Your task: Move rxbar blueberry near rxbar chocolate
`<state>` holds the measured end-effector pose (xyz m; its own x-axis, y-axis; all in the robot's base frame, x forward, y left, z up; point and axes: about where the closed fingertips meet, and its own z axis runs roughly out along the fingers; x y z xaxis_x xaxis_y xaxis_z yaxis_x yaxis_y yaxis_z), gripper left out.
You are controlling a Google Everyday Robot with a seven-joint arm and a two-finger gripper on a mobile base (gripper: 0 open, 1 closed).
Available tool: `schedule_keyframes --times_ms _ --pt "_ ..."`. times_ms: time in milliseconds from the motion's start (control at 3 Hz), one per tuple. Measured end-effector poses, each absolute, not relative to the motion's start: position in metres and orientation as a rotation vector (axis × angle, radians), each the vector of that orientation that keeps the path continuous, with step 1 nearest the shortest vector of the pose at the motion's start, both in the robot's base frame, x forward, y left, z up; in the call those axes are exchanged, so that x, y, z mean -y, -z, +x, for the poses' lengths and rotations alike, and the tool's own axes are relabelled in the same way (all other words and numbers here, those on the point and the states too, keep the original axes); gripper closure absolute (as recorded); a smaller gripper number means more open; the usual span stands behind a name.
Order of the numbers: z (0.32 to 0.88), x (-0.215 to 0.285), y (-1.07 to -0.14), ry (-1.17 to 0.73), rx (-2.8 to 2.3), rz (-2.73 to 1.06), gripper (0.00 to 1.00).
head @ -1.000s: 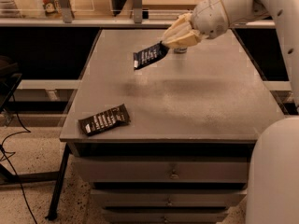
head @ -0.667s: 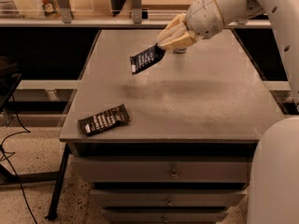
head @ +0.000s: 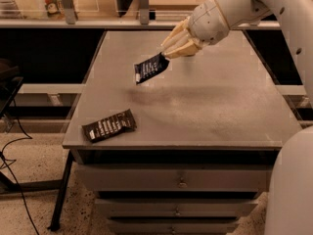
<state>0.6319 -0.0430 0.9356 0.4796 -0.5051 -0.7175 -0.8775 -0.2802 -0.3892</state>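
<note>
My gripper hangs over the back middle of the grey table. It is shut on one end of the rxbar blueberry, a dark navy wrapper with white lettering, which dangles tilted in the air above the tabletop. The rxbar chocolate, in a brown-black wrapper with white lettering, lies flat near the table's front left corner. The held bar is well above and to the right of it.
The table is a drawer cabinet with handles on its front. A shelf with jars and posts runs behind it. A black stand leg and cables are on the floor at left. The robot's white body fills the lower right.
My gripper has carried the rxbar blueberry to the left across the back of the table, toward the chocolate bar's side. The rxbar chocolate has not moved.
</note>
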Motion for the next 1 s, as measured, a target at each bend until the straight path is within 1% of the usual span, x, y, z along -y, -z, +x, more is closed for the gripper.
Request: schedule_keyframes --times_ms 667,1000 --pt "0.619 -0.004 -0.931 -0.623 -0.968 -1.993 1.0" --pt "0.609 -0.025 -0.929 -0.633 -0.896 -2.028 0.82"
